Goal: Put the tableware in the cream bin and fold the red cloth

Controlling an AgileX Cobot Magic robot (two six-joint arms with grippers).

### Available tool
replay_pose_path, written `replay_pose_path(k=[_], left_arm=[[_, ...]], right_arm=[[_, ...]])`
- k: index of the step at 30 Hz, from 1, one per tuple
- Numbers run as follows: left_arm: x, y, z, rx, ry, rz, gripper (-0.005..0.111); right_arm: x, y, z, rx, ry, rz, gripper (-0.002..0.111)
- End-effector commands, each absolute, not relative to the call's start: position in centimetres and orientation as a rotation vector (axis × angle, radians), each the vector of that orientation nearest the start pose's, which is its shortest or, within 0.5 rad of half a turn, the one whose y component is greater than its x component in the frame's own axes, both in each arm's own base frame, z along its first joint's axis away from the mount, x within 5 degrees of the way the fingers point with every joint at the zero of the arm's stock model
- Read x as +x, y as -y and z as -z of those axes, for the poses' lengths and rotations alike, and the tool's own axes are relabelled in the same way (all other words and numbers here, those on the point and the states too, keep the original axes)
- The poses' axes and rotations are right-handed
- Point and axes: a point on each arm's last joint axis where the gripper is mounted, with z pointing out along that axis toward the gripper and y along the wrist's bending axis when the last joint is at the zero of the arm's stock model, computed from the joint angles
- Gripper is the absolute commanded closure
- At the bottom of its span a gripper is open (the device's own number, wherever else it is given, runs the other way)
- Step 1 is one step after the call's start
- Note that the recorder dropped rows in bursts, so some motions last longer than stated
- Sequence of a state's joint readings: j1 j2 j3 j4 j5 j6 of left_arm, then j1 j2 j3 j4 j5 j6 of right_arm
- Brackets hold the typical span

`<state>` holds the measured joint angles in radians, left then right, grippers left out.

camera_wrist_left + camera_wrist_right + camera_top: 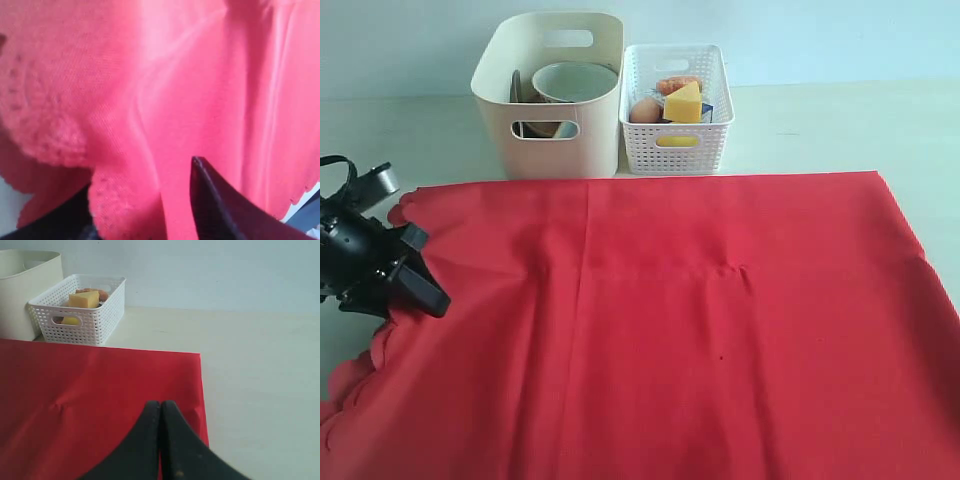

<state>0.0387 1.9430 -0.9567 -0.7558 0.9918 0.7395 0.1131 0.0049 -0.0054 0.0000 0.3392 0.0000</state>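
Note:
The red cloth (700, 320) lies spread flat over most of the table, its scalloped edge at the left. My left gripper (428, 272) sits at that edge, jaws apart, with a fold of the cloth (125, 210) bunched between them. One dark finger (210, 200) shows; the other is mostly behind fabric. The cream bin (548, 120) stands at the back with the pale bowl (575, 82) and a dark plate edge (516, 88) inside. My right gripper (160, 405) is shut and empty, held up short of the cloth's (90, 390) far right corner, and is out of the exterior view.
A white lattice basket (676, 140) stands right of the cream bin, holding a cheese wedge (684, 103), an egg (645, 110) and other food. Bare pale table (260, 390) lies beyond the cloth's right edge.

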Motion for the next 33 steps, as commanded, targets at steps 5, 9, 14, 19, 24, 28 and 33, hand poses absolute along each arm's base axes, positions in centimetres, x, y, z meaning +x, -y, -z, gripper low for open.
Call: replay_pose_path(k=[5,9,14,19,24,28,33], left_arm=[[30.1,4.3,-10.7,0.23,-3.059,1.024,0.085],[30.2,4.3,-11.4,0.231,-3.036,1.001,0.106],[30.1,4.0,-13.3,0.228,-3.016,0.931,0.107],[29.4,3.3,-16.3,0.234,-3.002,0.788,0.107],[28.2,2.4,-20.3,0.295,-3.03,0.616,0.107],[27.3,1.5,-22.4,0.207,-3.016,0.471,0.107],[27.3,2.8,-23.8,0.256,-2.886,0.671,0.107]], right_arm=[[5.4,-0.6,-18.4,-0.098,-1.808,-0.077,0.108],[5.4,-0.6,-18.4,-0.098,-1.808,-0.077,0.108],[5.4,-0.6,-18.4,-0.098,-1.808,-0.077,0.108],[5.4,-0.6,-18.4,-0.098,-1.808,-0.077,0.108],[5.4,-0.6,-18.4,-0.098,-1.808,-0.077,0.108],[5.4,-0.6,-18.4,-0.098,-1.808,-0.077,0.108],[5.4,-0.6,-18.4,-0.098,-1.808,-0.077,0.108]])
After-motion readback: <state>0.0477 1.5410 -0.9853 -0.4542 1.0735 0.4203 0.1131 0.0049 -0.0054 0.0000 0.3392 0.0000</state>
